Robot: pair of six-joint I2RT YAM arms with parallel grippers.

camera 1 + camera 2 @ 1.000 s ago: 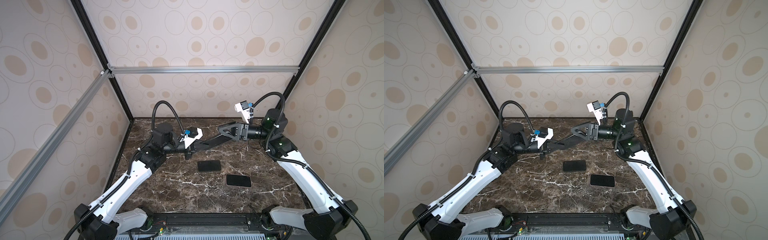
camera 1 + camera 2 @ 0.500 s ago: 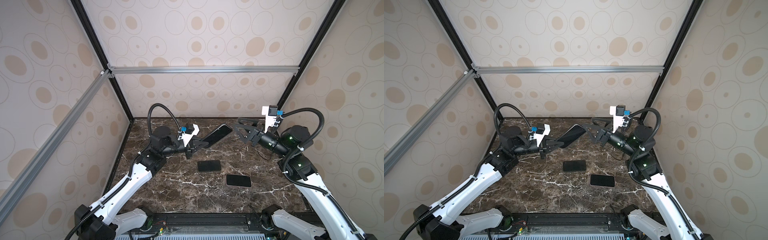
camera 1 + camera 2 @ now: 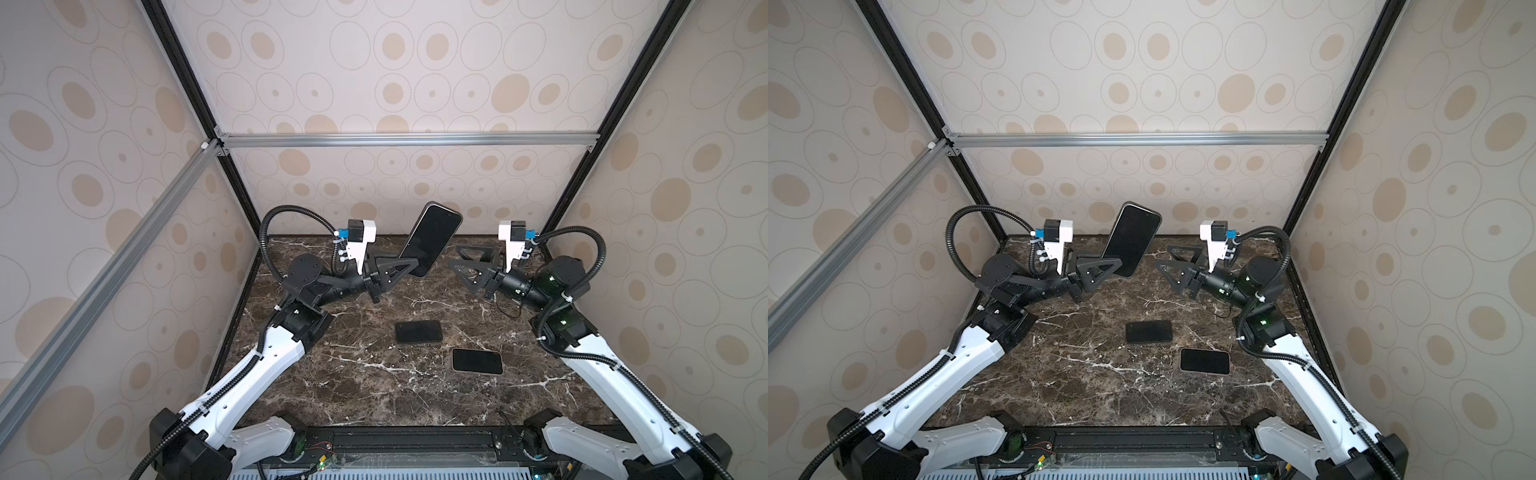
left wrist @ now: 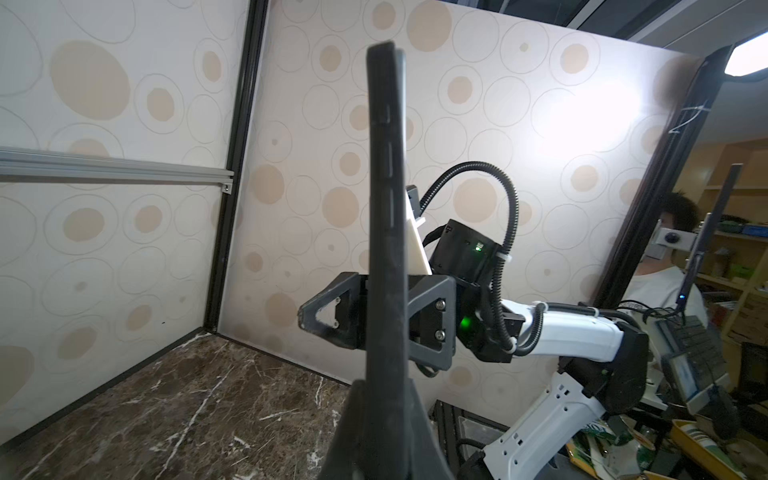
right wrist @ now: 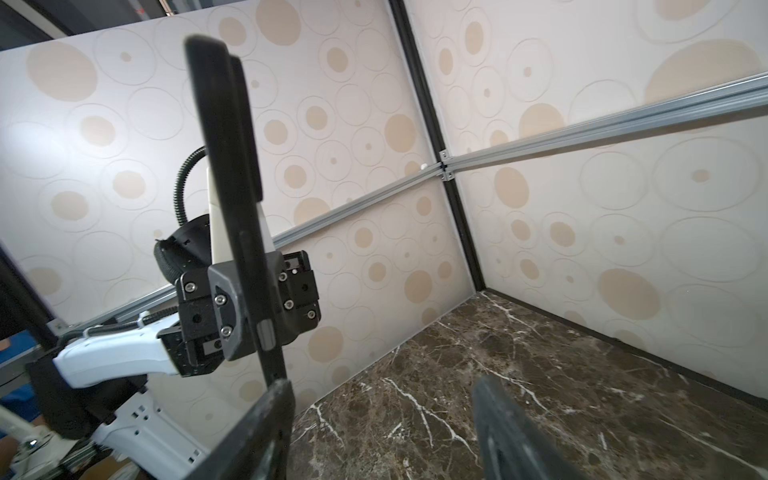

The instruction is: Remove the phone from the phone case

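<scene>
The phone in its dark phone case (image 3: 432, 239) (image 3: 1131, 239) stands tilted up above the back of the table, screen towards the camera in both top views. My left gripper (image 3: 415, 266) (image 3: 1115, 266) is shut on its lower end. Seen edge-on in the left wrist view, the phone (image 4: 386, 208) rises from between my left gripper's (image 4: 384, 415) jaws, and its far end shows two thin layers. My right gripper (image 3: 455, 257) (image 3: 1162, 257) hangs open to the right, apart from the phone. In the right wrist view nothing lies between my right gripper's (image 5: 382, 399) jaws, and the phone (image 5: 232, 187) stands ahead.
Two flat black handsets lie on the marble table (image 3: 353, 395): one near the middle (image 3: 417, 331) (image 3: 1148, 331), one with a pale rim nearer the right arm (image 3: 477, 360) (image 3: 1204, 360). Patterned walls and an aluminium frame enclose the table.
A second ago both grippers met at the phone. The right gripper has let go and drawn back to the right, then come partway back. The left gripper has swung the phone up more upright.
</scene>
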